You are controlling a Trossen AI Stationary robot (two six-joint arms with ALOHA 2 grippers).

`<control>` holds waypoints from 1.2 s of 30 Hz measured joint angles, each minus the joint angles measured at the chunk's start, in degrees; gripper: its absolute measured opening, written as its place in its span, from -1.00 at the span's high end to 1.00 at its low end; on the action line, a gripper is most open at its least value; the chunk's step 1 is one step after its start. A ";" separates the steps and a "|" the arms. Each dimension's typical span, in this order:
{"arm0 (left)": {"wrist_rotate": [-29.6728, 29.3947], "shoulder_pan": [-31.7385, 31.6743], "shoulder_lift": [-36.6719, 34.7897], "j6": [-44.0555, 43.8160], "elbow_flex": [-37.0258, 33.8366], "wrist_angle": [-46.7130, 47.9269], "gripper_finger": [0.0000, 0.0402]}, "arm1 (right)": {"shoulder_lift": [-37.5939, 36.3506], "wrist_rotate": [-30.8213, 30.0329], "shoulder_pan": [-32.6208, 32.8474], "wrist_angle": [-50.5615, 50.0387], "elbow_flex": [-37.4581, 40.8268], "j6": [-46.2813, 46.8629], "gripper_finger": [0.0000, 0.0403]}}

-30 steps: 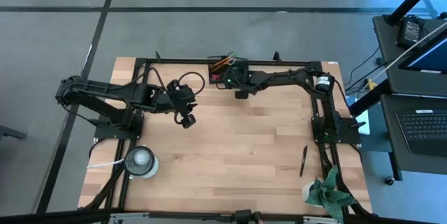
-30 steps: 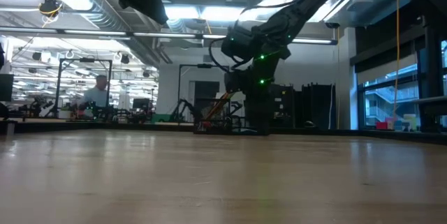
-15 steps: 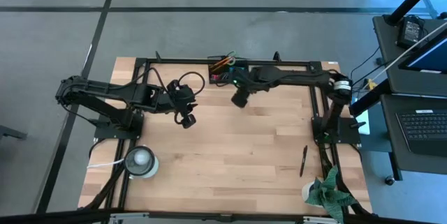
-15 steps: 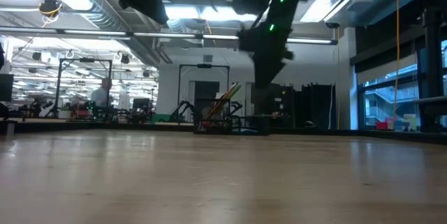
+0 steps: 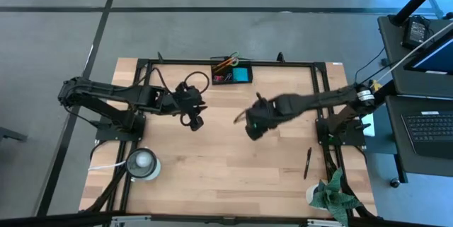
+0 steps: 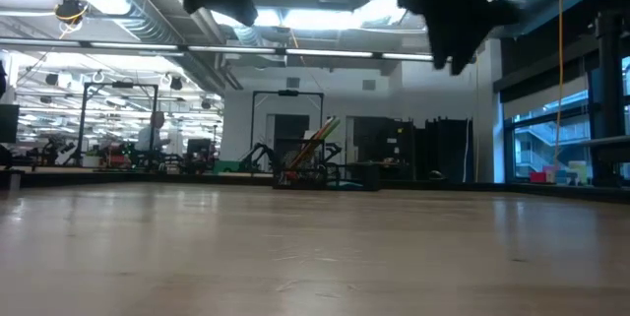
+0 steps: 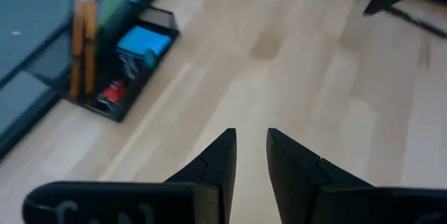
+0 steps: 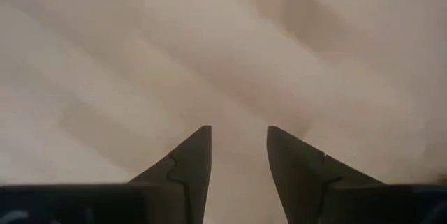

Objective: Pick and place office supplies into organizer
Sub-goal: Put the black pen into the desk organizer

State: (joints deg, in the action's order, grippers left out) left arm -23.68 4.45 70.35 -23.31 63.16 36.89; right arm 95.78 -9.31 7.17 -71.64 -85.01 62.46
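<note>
My right gripper [image 5: 253,129] hangs open and empty above bare wood. The small black compartment organizer [image 5: 231,75] sits well beyond it at the table's far edge, near my left gripper [image 5: 197,121], whose fingers stand slightly apart. No readable writing.

The wooden bench [image 5: 226,156] carries a black organizer [image 5: 231,73] at its far edge. A black pen [image 5: 308,163], a white roll [image 5: 142,161] and a green cloth [image 5: 331,191] lie well apart from the organizer.

Both arms are dark and jointed, trailing looped black cables, each ending in a two-fingered black claw [image 7: 251,155] with pointed tips.
</note>
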 joint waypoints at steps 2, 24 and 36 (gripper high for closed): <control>1.91 0.02 1.05 0.98 -0.04 -0.30 0.63 | 0.04 1.18 3.15 -0.92 0.00 5.18 0.30; 10.35 -0.11 13.16 8.08 -0.09 -13.23 0.63 | -4.52 16.47 24.97 6.30 24.53 48.33 0.32; 11.43 -0.11 12.85 8.11 -0.09 -13.00 0.63 | -9.72 15.46 33.91 14.21 38.62 68.64 0.39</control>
State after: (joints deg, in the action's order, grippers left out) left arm -12.25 4.34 83.20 -15.20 63.07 23.89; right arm 86.06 6.15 41.08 -57.43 -46.39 131.09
